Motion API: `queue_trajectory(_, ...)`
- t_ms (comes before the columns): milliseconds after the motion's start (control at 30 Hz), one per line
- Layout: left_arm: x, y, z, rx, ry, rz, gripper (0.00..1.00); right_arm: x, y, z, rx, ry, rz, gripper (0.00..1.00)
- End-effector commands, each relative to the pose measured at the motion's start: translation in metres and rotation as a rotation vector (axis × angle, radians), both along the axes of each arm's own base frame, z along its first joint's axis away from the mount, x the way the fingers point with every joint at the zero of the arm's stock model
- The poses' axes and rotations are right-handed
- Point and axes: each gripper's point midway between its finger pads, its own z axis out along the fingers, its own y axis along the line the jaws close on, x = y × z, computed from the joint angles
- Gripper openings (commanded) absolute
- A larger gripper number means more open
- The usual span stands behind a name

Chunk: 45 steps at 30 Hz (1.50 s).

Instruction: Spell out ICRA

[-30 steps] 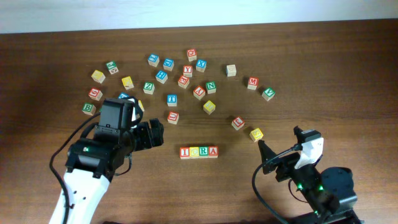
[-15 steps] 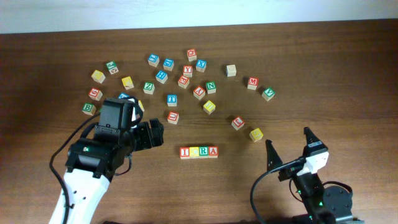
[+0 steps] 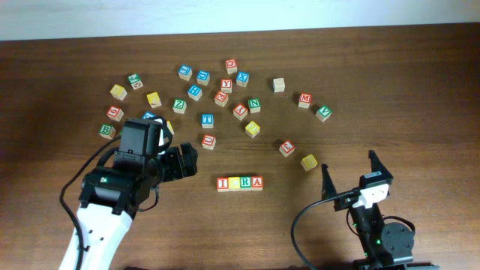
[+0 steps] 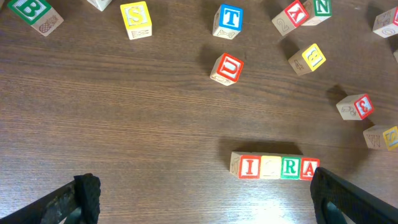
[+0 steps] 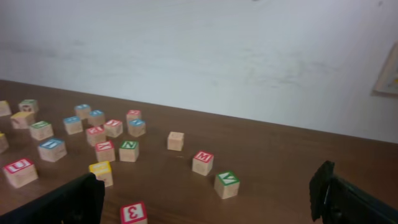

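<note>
I count four blocks in the finished row (image 3: 240,183), touching side by side. They read I, C, R, A, though the C is pale and hard to make out on both the overhead and left wrist views. The row lies on the table (image 3: 420,82) between my two grippers, nearer the left one. On the left wrist view it sits ahead of the fingers, with its A end close to the right-hand fingertip (image 4: 318,179).

The left gripper (image 3: 187,161) is spread wide with nothing in it. The right gripper (image 3: 349,172) is also spread wide and empty, fingers pointing at the far side of the table.

Beyond both grippers I count twenty-three loose blocks (image 3: 207,120) in clear view overhead. Two more, a blue one (image 3: 150,115) and a yellow one (image 3: 169,126), are half covered by the left arm (image 3: 120,187).

The right wrist view does not show the row. Several blocks on the left wrist view are cut off by the frame edge.
</note>
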Motion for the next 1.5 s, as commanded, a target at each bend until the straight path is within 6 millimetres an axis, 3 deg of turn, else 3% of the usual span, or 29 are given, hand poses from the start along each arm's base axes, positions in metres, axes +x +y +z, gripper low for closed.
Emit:
queue_trajectory(0, 0.001, 0.002, 0.001, 0.009, -0.005, -0.001, 0.99, 0.002, -0.019, -0.01, 0.031, 0.036, -0.088, 0.98)
queue_trajectory(67, 0.001, 0.002, 0.001, 0.009, -0.005, -0.001, 0.99, 0.002, -0.03, -0.028, 0.104, 0.117, -0.146, 0.98)
queue_trajectory(200, 0.001, 0.002, 0.001, 0.009, -0.005, -0.001, 0.99, 0.002, -0.037, -0.028, 0.099, 0.116, -0.183, 0.98)
queue_trajectory(1467, 0.001, 0.002, 0.001, 0.009, -0.005, -0.001, 0.99, 0.002, -0.033, -0.028, 0.065, 0.112, -0.162, 0.98)
